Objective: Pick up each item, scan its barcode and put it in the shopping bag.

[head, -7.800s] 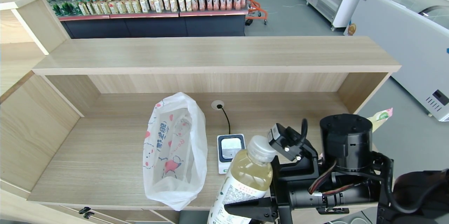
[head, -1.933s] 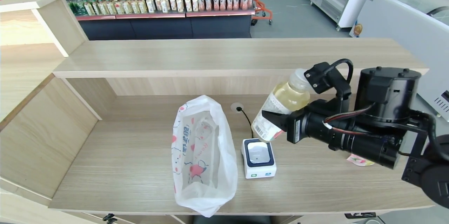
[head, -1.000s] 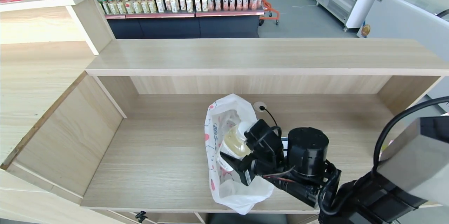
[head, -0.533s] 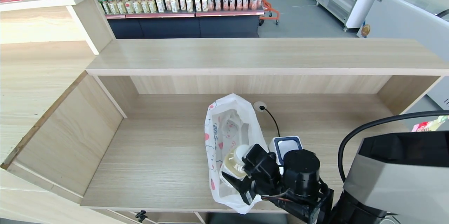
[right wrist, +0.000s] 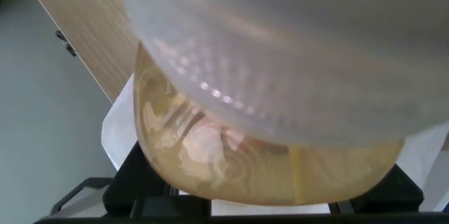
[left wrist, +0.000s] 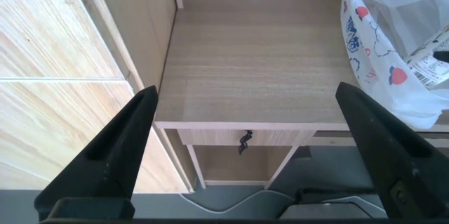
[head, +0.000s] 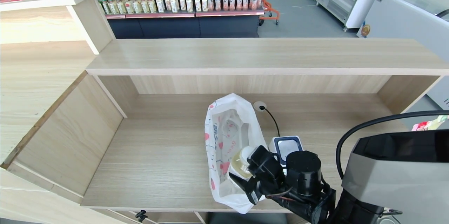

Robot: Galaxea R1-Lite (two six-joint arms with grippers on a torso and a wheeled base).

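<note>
Holding one bottle (head: 240, 159) of yellow drink in my right claw (head: 242, 176), clamped on its sides, I have it cap-up inside the mouth of the one white bag (head: 220, 134) on the counter (head: 158, 153). One scanner (head: 286, 145) sits just beside the bag. My left claw (left wrist: 247, 108) hangs spread wide, gripping nothing.

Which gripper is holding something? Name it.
The right gripper: it is shut on the bottle of pale yellow drink, at the shopping bag's mouth. The left gripper is open, with nothing between its fingers.
</note>
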